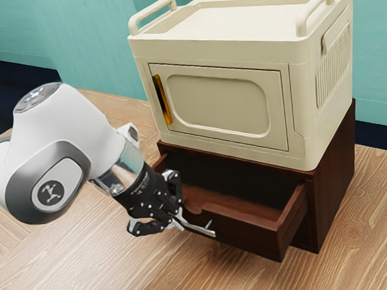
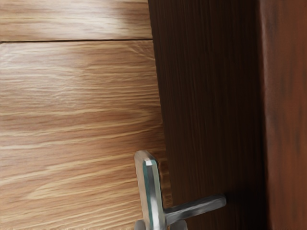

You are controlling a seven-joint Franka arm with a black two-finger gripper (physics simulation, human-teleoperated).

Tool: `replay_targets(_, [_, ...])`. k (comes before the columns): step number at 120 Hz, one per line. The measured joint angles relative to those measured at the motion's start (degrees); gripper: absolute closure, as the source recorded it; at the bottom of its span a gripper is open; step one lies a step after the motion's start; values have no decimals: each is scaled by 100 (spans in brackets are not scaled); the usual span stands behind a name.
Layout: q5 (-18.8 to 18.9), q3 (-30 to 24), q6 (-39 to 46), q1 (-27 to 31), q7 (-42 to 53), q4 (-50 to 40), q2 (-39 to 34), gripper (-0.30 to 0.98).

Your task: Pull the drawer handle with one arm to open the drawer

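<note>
My gripper [image 1: 172,219] is at the front of the dark brown drawer [image 1: 247,237], shut on the silver bar handle [image 1: 200,231]. In the exterior view the free end of the bar extends past the fingers. The drawer stands partly pulled out of its cabinet, its inside showing. In the wrist view the handle [image 2: 152,191] rises from the lower edge between the tips of the gripper [image 2: 159,225], with its post [image 2: 196,207] joining the dark drawer front [image 2: 211,105].
A cream cabinet [image 1: 218,109] with a closed door and top rails rests on the brown drawer cabinet [image 1: 334,178]. The wooden surface [image 1: 90,269] extends below and in front of the drawer. Teal walls [image 1: 81,34] stand behind.
</note>
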Motion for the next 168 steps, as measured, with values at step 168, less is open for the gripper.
replay_targets(168, [20, -177, 114, 11, -15, -810, -1157, 42])
